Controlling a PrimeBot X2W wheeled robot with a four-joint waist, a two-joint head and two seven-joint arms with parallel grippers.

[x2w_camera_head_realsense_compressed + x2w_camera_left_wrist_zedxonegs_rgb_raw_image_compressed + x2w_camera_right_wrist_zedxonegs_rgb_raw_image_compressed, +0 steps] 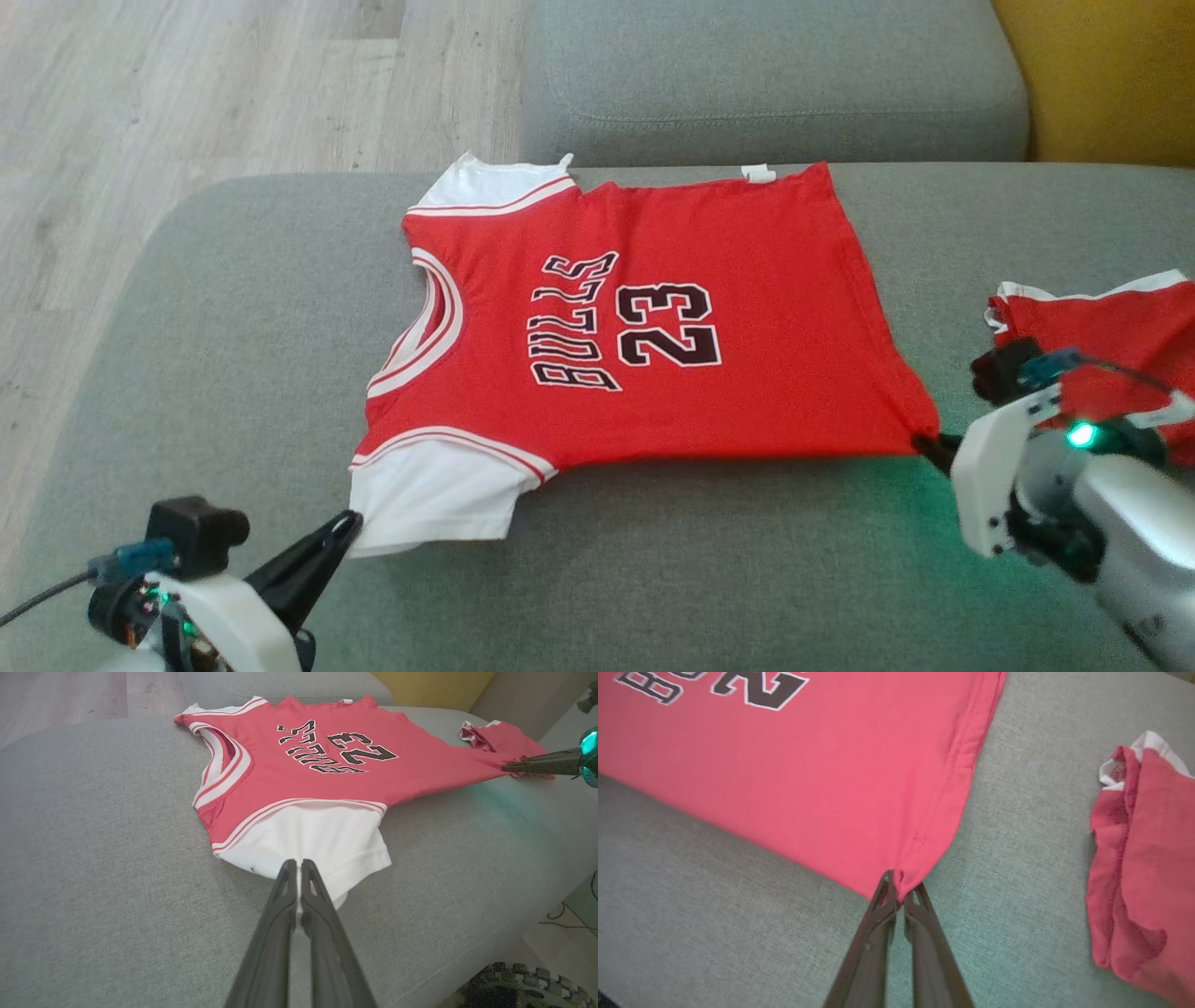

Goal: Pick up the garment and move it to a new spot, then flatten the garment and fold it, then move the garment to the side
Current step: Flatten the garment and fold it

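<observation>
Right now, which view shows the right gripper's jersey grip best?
The right wrist view: the right gripper pinches a hem corner of the jersey, close up. Head view shows it small; left wrist view, distant.

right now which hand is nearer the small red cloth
Right. The right hand pinches the jersey at its hem corner, beside the small red cloth; the left hand holds the near white shoulder.

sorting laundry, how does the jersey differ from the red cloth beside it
The jersey lies spread flat, printed with 23; the red cloth is bunched and plain. The left pincer and right pincer pinch the jersey's corners; the red cloth lies free. Both are red with white trim.
</observation>
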